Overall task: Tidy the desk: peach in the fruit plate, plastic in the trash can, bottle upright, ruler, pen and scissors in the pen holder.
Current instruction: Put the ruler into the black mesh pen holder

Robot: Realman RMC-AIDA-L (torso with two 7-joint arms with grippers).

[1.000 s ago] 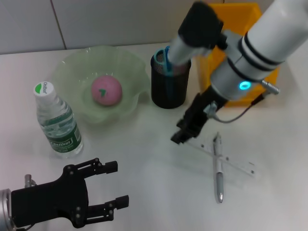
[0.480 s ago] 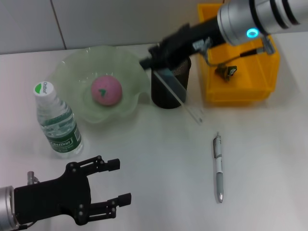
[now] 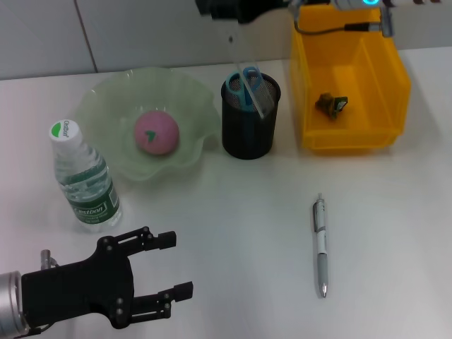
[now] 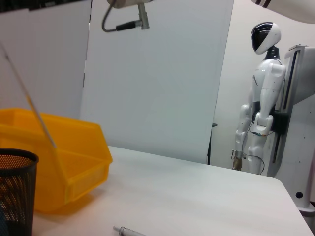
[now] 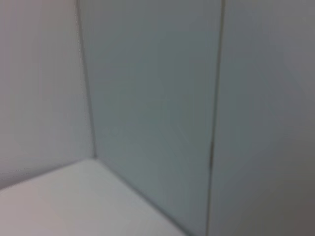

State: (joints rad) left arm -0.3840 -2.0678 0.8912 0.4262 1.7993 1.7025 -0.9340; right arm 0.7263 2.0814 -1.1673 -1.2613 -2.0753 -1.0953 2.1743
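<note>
Fingers of your left gripper spread wide, parked low over the table well in front of the pen holder. Your right gripper hangs above the holder, pinching the clear ruler, whose lower end is still outside it, above the rim. The pen lies in front of the holder; the peach sits in the fruit plate beside it.

The left gripper is matte black with screwed plates on a silver wrist; the right gripper is black.
</note>
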